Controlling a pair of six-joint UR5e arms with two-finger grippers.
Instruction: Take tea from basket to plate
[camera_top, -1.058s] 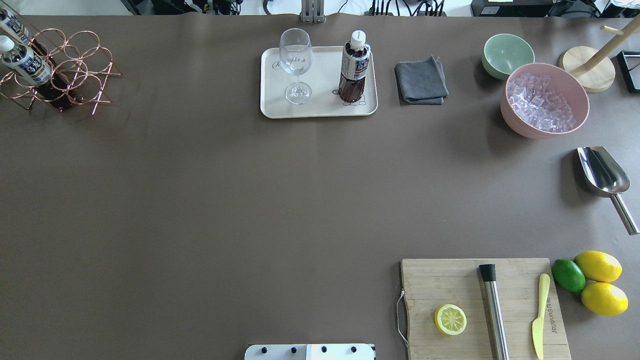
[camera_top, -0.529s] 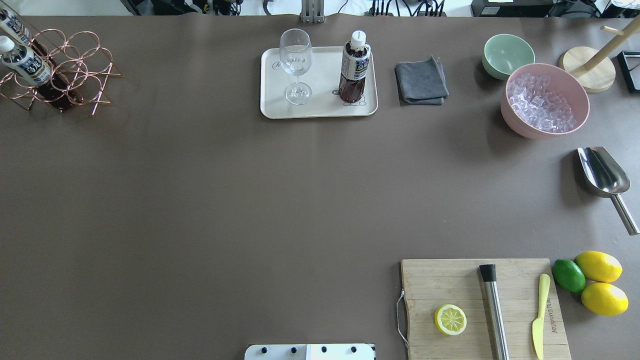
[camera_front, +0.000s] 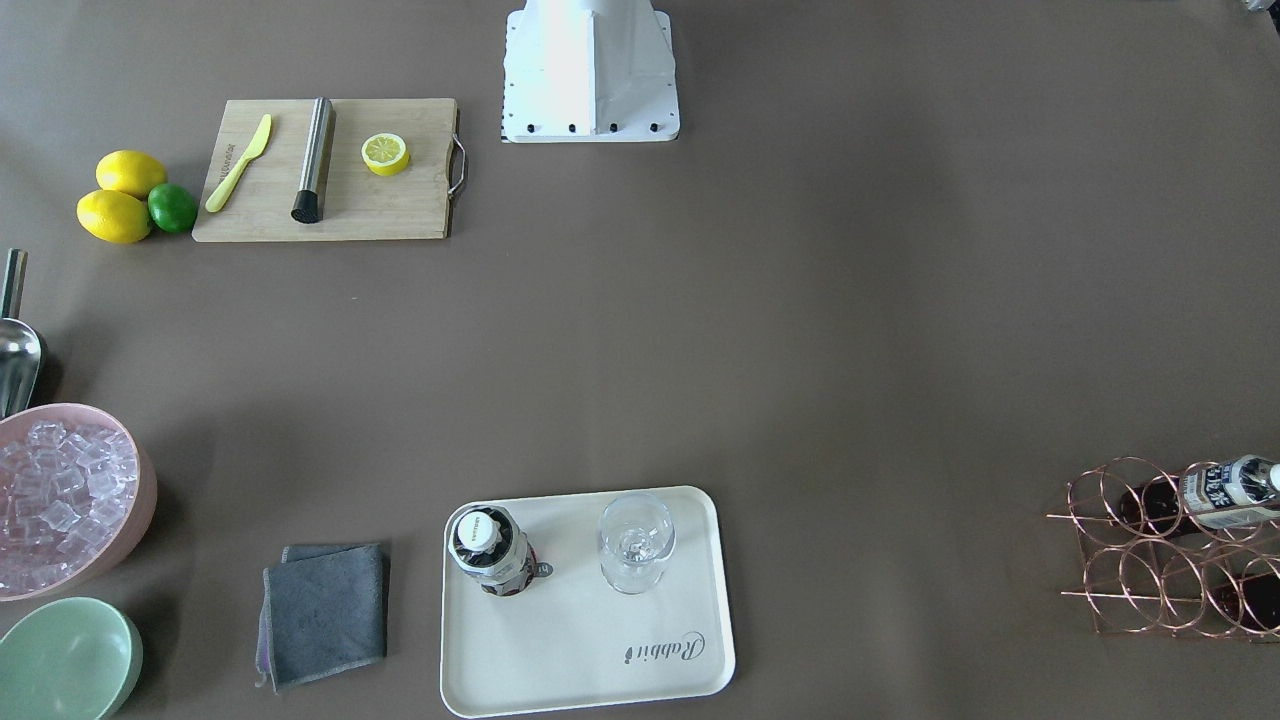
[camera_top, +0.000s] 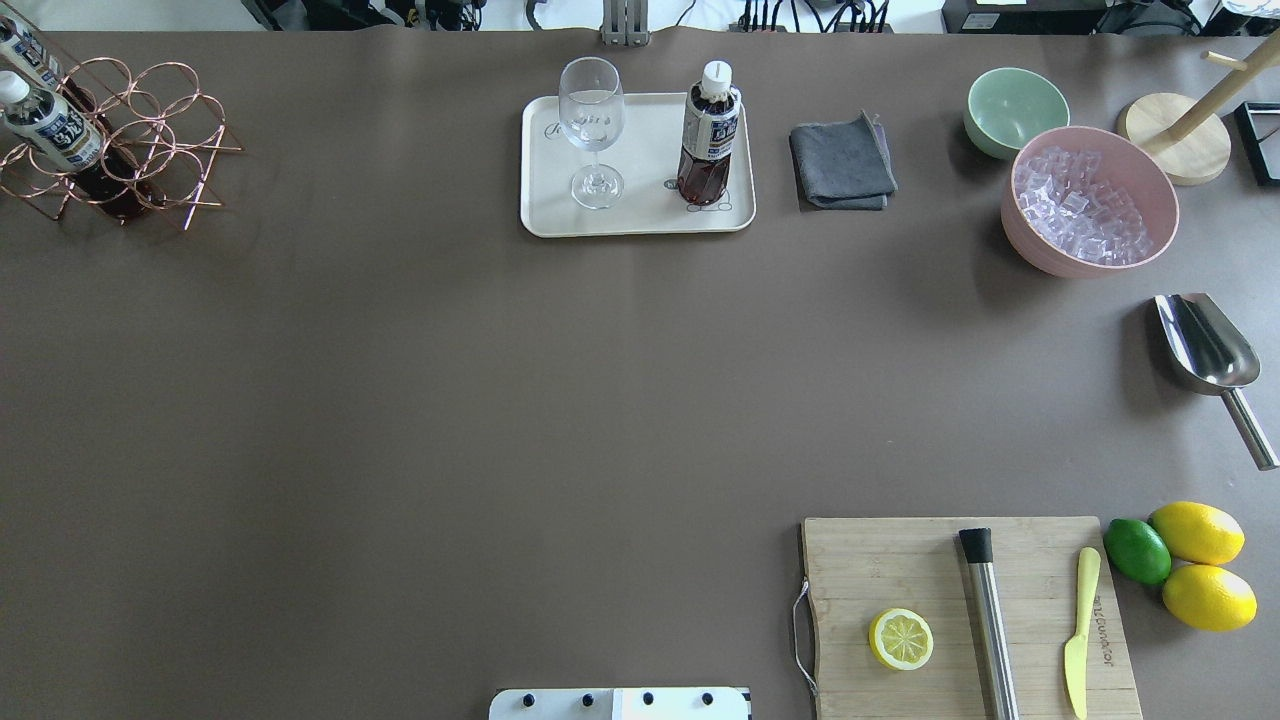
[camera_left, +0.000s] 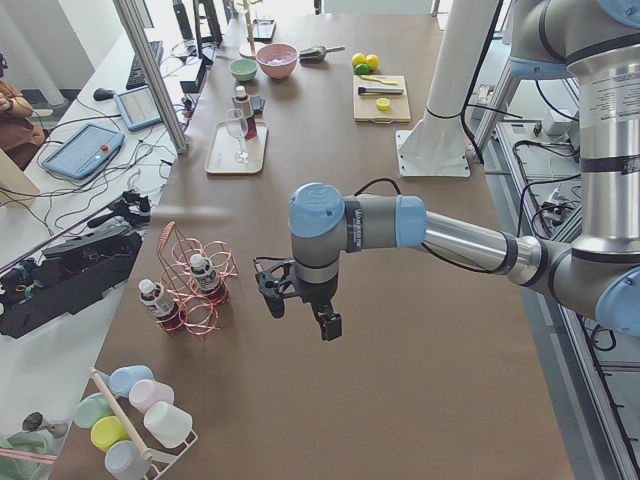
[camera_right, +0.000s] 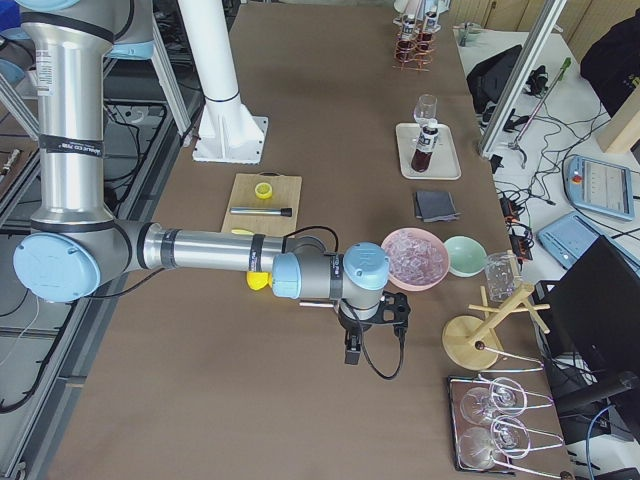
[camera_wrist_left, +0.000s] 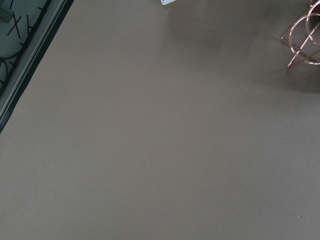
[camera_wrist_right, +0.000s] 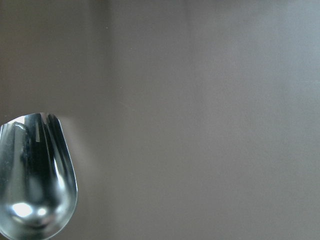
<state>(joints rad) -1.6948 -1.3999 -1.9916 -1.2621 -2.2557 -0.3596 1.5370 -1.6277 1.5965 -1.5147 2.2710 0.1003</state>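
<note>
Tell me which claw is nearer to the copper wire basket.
Left. The left claw hangs above the bare table, close beside the basket. The right claw is at the table's opposite end, near the pink ice bowl.

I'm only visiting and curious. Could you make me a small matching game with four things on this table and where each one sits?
Things:
1. upright tea bottle
2. halved lemon
3. ice cubes
4. lime

Places:
A. in the pink bowl
B. beside two whole lemons
C. on the cream tray
D. on the wooden cutting board

Pairs: 1-C, 2-D, 3-A, 4-B.
</note>
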